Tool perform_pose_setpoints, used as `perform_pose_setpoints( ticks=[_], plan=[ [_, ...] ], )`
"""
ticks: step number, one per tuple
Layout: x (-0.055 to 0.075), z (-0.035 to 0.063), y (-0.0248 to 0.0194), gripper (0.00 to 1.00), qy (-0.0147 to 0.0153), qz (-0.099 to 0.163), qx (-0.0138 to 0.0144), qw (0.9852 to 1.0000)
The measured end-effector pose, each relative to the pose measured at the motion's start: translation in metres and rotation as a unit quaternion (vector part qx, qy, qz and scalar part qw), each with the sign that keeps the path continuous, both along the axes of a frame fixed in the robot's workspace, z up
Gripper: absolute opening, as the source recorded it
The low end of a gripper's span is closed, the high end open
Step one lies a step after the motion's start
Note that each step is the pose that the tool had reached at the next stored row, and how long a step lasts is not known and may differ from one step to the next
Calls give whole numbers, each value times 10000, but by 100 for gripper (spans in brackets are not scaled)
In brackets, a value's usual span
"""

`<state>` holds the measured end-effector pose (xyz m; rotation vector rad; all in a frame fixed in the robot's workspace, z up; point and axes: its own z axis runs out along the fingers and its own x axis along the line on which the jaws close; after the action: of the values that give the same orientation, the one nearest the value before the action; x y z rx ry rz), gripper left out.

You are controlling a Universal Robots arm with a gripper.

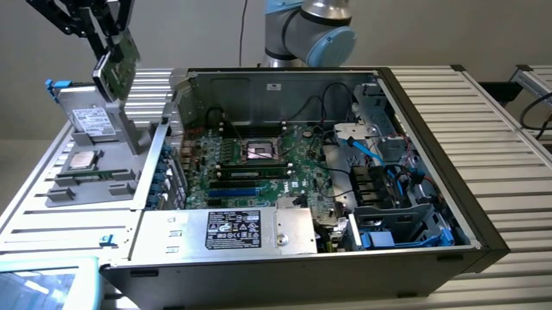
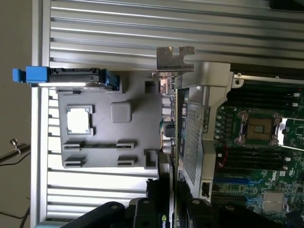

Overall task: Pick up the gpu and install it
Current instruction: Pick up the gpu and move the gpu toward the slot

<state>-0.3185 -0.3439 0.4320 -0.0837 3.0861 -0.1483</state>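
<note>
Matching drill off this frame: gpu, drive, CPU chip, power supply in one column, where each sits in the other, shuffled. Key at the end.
Things
1. gpu
2. drive
3. CPU chip
4. power supply

Places
A. lying flat in the grey holder
B. inside the computer case, black label facing up
C. clamped in the gripper, raised above the holder
D. standing on edge in the holder, white label showing

Pairs: 1-C, 2-D, 3-A, 4-B

light: bright, even | glare: ribbed table (image 2: 95, 183) washed white | shadow: hand (image 2: 168, 211) dark, case interior (image 1: 250, 97) dim
</note>
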Motion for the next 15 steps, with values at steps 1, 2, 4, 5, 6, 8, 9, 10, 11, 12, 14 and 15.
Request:
perform_pose_setpoints(
  ticks=[1, 2, 4, 5, 6, 8, 9, 10, 11, 12, 14, 15],
  plan=[
    [3, 24, 0, 27, 0, 0, 0, 10000],
    [6, 44, 0, 27, 0, 0, 0, 10000],
    [10, 80, 0, 27, 0, 0, 0, 10000],
    [11, 92, 0, 27, -1, 0, 0, 10000],
    [11, 93, 0, 27, -1, 0, 1, 10000],
    [11, 93, 0, 27, -1, 0, 1, 10000],
    [11, 93, 0, 27, -1, 0, 1, 10000],
    [11, 94, 0, 27, -1, 0, 0, 10000],
    [11, 94, 0, 27, -1, 0, 0, 10000],
    [11, 94, 0, 27, 0, 0, 0, 10000],
    [11, 95, 0, 27, 1, 26, 0, 10000],
    [12, 95, 0, 27, 2, 82, 2, 10000]
  ],
)
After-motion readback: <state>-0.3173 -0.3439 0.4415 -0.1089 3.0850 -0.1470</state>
